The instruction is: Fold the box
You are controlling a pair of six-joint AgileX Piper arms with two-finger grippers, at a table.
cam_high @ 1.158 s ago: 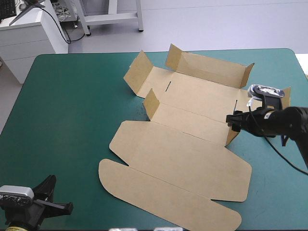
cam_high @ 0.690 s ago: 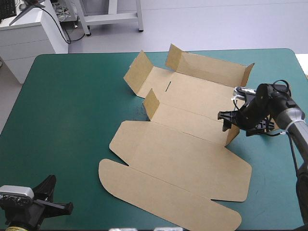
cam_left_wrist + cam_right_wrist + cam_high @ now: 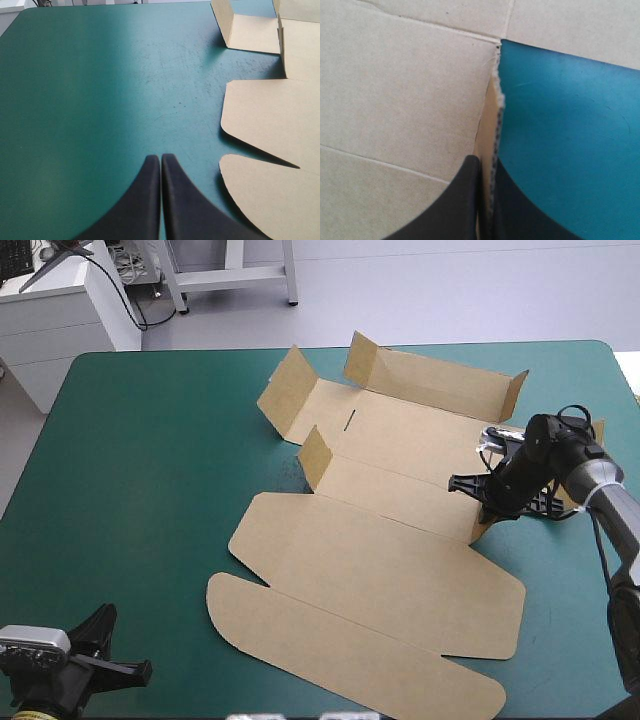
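Observation:
The brown box lies mostly flat in the middle of the table, lid panels toward the near edge. Its far wall and several small side flaps stand up. My right gripper is at the box's right side, shut on the upright side flap; the board's edge runs up between the black fingers. My left gripper is shut on nothing, raised over the teal-green cover near the table's front left corner. The box's rounded lid flaps lie beside that gripper.
Teal-green cover stretches from the box to the table's left edge. Raised flaps stand at the box's far left. The table's right edge runs close behind my right arm.
My right gripper turned at the wrist, moved slightly left onto the side flap, and went from open to shut on it. The left arm has not moved.

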